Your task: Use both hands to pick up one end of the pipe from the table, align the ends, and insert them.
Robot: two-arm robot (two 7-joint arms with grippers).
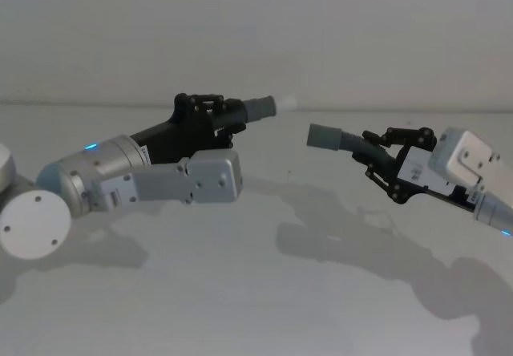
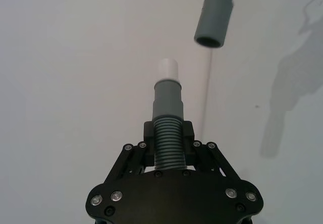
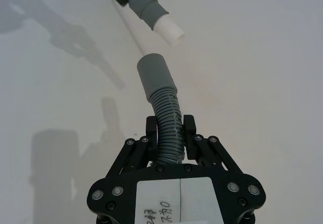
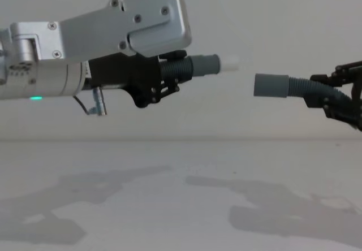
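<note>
My left gripper [image 1: 215,114] [image 2: 168,144] [image 4: 169,76] is shut on the ribbed part of the shorter pipe piece [image 2: 168,128], held in the air above the table [image 1: 264,292]. Its white spigot tip [image 1: 284,102] [image 2: 168,70] [image 4: 228,63] [image 3: 169,30] points right. My right gripper [image 1: 375,152] [image 3: 170,133] [image 4: 339,92] is shut on the longer pipe piece [image 3: 166,118]. The grey cuff [image 1: 324,136] [image 3: 155,77] [image 4: 271,85] [image 2: 214,19] of that piece points left toward the tip. A small gap separates the two ends, and the cuff sits slightly lower than the tip.
Beneath both arms the white table stretches wide, with only their shadows [image 1: 353,244] on it. A plain pale wall [image 1: 256,27] stands behind the far edge.
</note>
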